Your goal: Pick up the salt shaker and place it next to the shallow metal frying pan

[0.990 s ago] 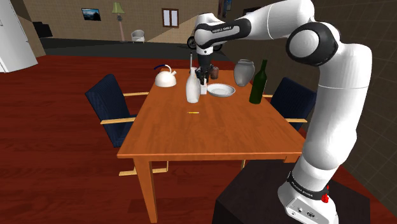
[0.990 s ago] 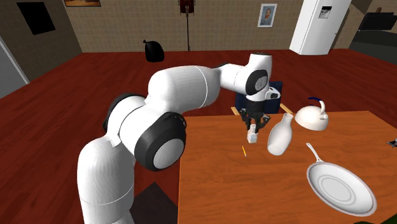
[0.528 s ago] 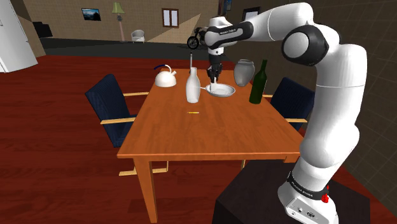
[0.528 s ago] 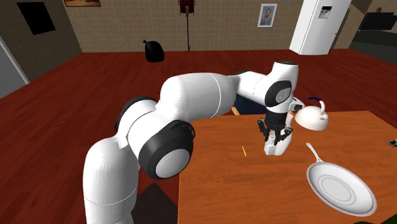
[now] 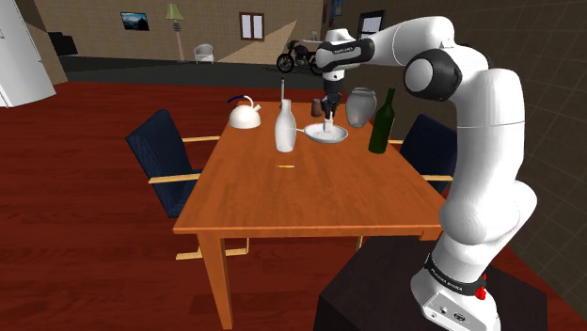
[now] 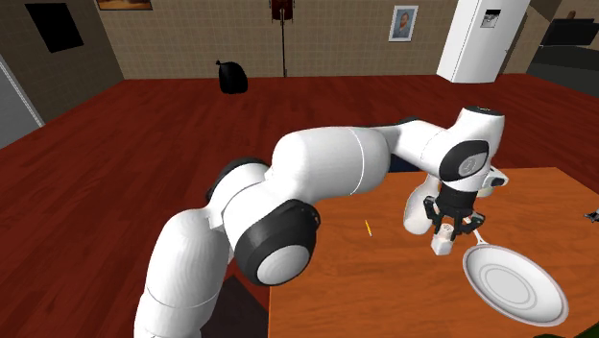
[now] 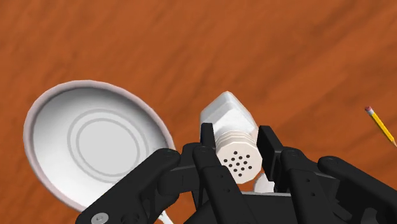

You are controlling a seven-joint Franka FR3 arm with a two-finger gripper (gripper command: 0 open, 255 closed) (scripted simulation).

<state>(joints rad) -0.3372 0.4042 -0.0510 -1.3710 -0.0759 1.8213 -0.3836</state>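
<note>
Black tool [image 7: 236, 137] hangs over the big brown desk [image 5: 301, 193], squeezing something between its two fingers. A round white frying pan [image 7: 105, 137] lies on the desk. The tool is holding the little white salt shaker [image 7: 226, 114], just beside the pan's rim. This looks like the putting-down step. Next, I think, it should go down softly and then let go.

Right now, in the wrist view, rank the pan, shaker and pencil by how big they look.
Largest: pan.
Next: shaker, though it sits closest to the camera, which inflates it.
Smallest: pencil, cut off at the picture's edge.
</note>
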